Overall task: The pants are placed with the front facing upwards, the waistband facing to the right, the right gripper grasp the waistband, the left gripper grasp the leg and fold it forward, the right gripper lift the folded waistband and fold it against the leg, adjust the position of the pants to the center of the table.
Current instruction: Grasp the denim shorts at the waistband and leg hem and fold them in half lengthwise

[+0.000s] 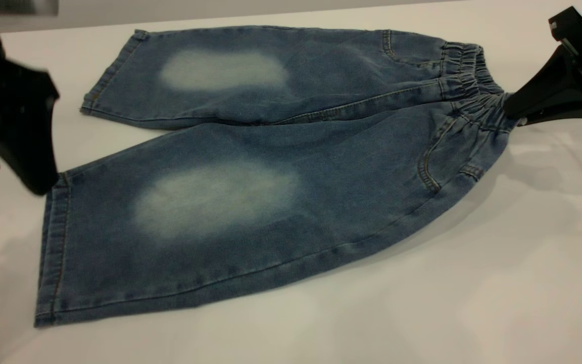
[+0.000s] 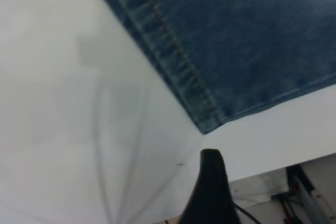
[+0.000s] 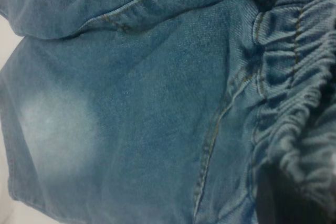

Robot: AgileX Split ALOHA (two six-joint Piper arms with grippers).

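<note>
Fingers of my right gripper (image 1: 511, 108) pinched onto waistband (image 1: 473, 81), fabric bunched | left gripper (image 1: 43, 187) at near leg hem, open | pants (image 1: 250, 177) flat on table (image 1: 473, 278).

The surface (image 1: 422, 303) lies bare along the whole near side of the pants (image 1: 250, 202), a wide open strip where a gripper could come in low without meeting anything. Bare ground also shows past the leg hems at the left and in the wedge between the two spread legs. The far edge of the surface runs close behind the upper leg, so room there is narrow. At the right, the right gripper (image 1: 511, 108) sits pinched onto the waistband (image 1: 473, 81), blocking that end; its dark body fills the corner above. At the left, the left gripper (image 1: 43, 184) hangs just at the near leg's hem corner, crowding that approach.
</note>
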